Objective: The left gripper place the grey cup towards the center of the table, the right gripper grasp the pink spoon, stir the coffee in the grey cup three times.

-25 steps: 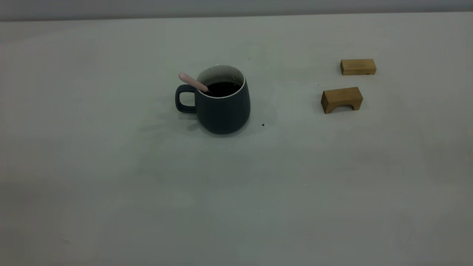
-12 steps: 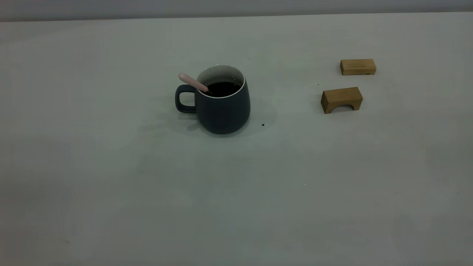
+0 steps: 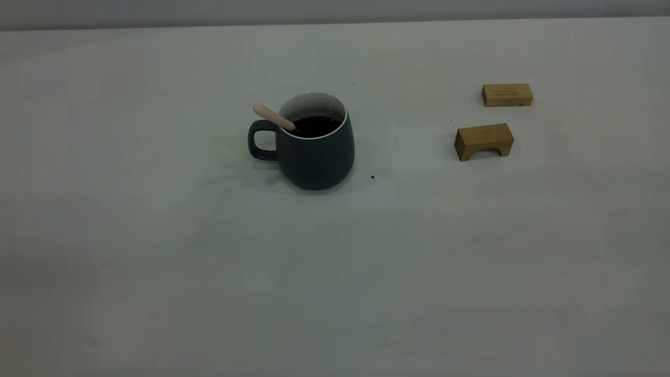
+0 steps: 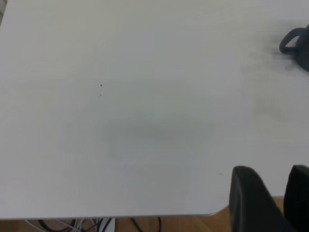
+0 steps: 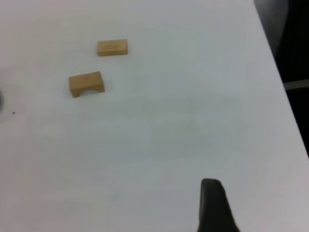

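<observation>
The grey cup (image 3: 316,157) stands upright near the middle of the table (image 3: 335,272), handle to the left, with dark coffee (image 3: 315,125) inside. The pink spoon (image 3: 273,116) leans in the cup, its handle sticking out over the rim above the cup's handle. No gripper appears in the exterior view. In the left wrist view my left gripper (image 4: 276,174) hangs over the table's near edge, open and empty, far from the cup (image 4: 297,43). In the right wrist view one finger (image 5: 212,203) of the right gripper shows over bare table, nothing beside it.
Two tan wooden blocks lie to the right of the cup: a flat one (image 3: 506,95) farther back and an arched one (image 3: 483,141) nearer. Both show in the right wrist view, flat (image 5: 112,47) and arched (image 5: 86,83). A dark speck (image 3: 372,177) lies by the cup.
</observation>
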Robot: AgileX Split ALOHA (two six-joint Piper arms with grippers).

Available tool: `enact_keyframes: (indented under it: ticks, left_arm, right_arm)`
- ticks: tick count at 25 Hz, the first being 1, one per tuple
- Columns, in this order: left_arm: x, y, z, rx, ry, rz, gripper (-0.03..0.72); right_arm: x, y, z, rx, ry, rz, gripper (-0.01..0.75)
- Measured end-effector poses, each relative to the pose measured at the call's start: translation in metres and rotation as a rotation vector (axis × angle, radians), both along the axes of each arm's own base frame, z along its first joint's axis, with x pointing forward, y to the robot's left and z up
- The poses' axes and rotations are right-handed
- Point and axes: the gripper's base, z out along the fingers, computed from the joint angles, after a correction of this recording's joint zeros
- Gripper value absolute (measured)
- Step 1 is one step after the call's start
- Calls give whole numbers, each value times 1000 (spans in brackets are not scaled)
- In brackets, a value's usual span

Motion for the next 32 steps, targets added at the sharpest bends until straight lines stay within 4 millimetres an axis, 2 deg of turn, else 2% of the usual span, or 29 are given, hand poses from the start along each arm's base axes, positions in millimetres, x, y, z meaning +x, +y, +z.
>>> enact_keyframes:
  ticks: [7, 32]
  left_arm:
    - [0, 0, 0, 0, 0, 0, 243]
    - [0, 0, 0, 0, 0, 0, 243]
  right_arm:
    - [4, 4, -8, 7, 13, 27, 511]
    - [4, 4, -7, 9, 9, 31, 511]
